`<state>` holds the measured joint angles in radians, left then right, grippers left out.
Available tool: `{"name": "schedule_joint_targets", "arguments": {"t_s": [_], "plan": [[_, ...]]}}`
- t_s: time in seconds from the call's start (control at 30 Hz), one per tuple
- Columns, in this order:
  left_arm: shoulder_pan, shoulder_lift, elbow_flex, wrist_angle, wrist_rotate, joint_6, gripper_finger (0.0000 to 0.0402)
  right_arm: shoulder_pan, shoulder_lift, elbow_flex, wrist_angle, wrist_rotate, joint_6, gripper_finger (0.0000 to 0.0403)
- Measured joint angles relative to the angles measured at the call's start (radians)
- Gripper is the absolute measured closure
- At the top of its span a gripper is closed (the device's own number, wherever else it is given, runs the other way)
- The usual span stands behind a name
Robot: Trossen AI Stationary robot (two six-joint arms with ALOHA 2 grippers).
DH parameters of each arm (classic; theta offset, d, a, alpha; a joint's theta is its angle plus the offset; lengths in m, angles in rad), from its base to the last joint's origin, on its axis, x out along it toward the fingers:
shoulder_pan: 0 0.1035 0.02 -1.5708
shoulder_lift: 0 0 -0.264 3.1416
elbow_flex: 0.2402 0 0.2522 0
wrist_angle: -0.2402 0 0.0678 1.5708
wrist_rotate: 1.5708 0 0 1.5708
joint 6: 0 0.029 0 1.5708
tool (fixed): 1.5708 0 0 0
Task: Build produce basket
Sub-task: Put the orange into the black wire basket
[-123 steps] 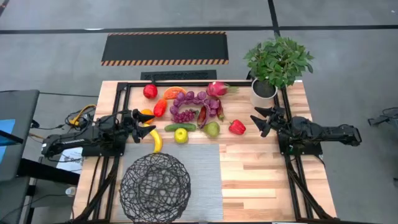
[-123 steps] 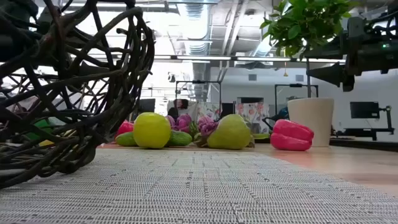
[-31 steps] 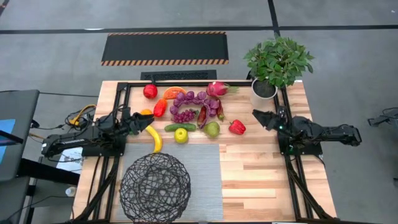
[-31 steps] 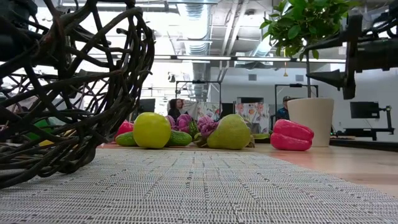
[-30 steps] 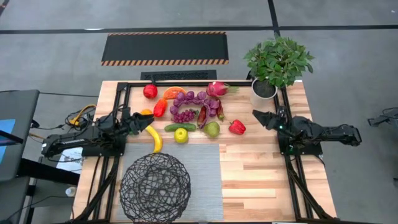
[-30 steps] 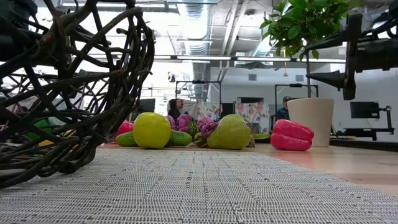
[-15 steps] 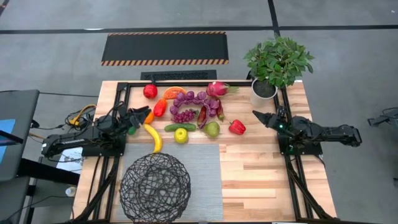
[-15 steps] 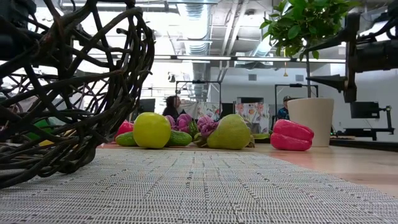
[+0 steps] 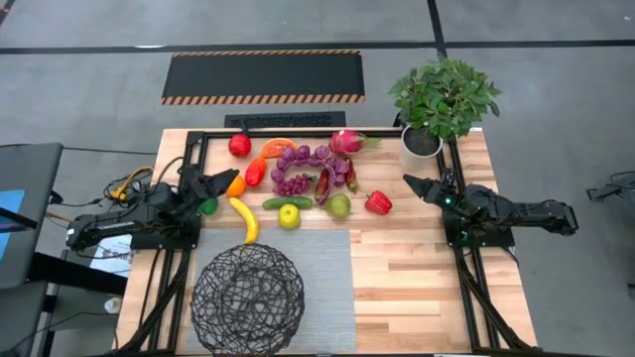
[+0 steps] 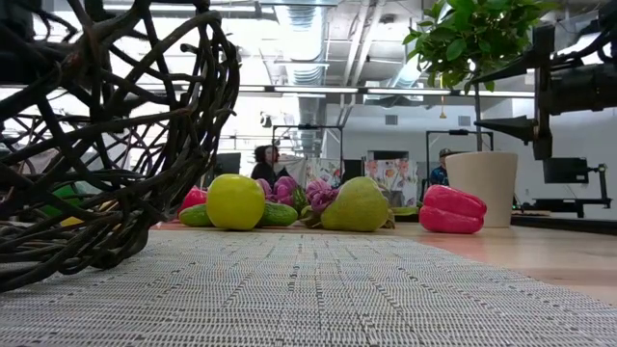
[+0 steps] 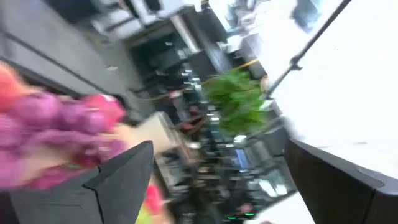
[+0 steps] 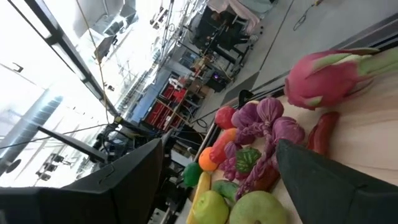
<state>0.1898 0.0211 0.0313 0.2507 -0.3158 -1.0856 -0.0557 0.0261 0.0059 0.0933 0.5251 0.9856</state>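
The produce lies in a cluster on the far half of the table: red apple (image 9: 239, 146), dragonfruit (image 9: 346, 142), purple grapes (image 9: 296, 182), orange (image 9: 236, 185), banana (image 9: 246, 219), cucumber (image 9: 287, 202), yellow-green apple (image 9: 289, 215), pear (image 9: 339, 206), red pepper (image 9: 377, 202). The black wire basket (image 9: 247, 288) stands on a grey mat near the table's near edge. My left gripper (image 9: 220, 184) (image 11: 219, 144) is open, raised just left of the orange. My right gripper (image 9: 412, 184) (image 12: 219, 143) (image 10: 501, 94) is open, in the air right of the red pepper.
A leafy plant in a white pot (image 9: 421, 147) stands at the far right corner, just beyond my right gripper. A small green fruit (image 9: 208, 206) lies below my left gripper. The grey mat (image 9: 317, 278) has free room right of the basket. People show in the room behind.
My left gripper has moved from beside the banana's upper end toward the table's far edge, still moving as it passes the orange, and a small green fruit now shows where it was. The produce and basket have stayed put.
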Motion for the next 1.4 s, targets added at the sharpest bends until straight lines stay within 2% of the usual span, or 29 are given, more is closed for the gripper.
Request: {"name": "schedule_joint_targets", "arguments": {"t_s": [0.13,0.23,0.33,0.5,0.63,0.77,0.93,1.3,1.4], "plan": [[0.000,0.074,0.140,0.002,0.021,0.036,0.0053,0.000,0.000,0.000,-0.002,0.000,-0.016,0.0069],[0.000,0.212,0.309,-0.138,0.002,0.088,0.0053,0.000,0.000,0.000,-0.002,0.000,-0.026,0.0069],[0.000,0.398,0.527,-0.445,-0.034,0.118,0.0053,0.000,0.000,0.000,-0.003,0.000,-0.026,0.0069],[0.022,0.766,0.877,-1.087,-0.060,0.099,0.0053,0.000,0.000,0.000,-0.003,-0.001,-0.026,0.0069],[0.075,1.017,1.032,-1.413,-0.062,0.071,0.0053,0.000,0.000,0.000,-0.003,-0.001,-0.026,0.0069],[0.155,1.169,1.032,-1.478,0.011,0.116,0.0053,0.000,0.000,0.000,-0.004,-0.001,-0.026,0.0069],[0.258,1.248,0.933,-1.308,0.179,0.278,0.0053,0.003,0.000,0.000,-0.006,-0.002,-0.026,0.0069],[0.449,1.270,0.834,-1.274,0.205,0.480,0.0053,0.003,0.000,0.000,-0.010,-0.004,-0.026,0.0069],[0.480,1.270,0.796,-1.219,0.249,0.515,0.0053,0.003,0.000,0.000,-0.011,-0.004,-0.026,0.0069]]}}
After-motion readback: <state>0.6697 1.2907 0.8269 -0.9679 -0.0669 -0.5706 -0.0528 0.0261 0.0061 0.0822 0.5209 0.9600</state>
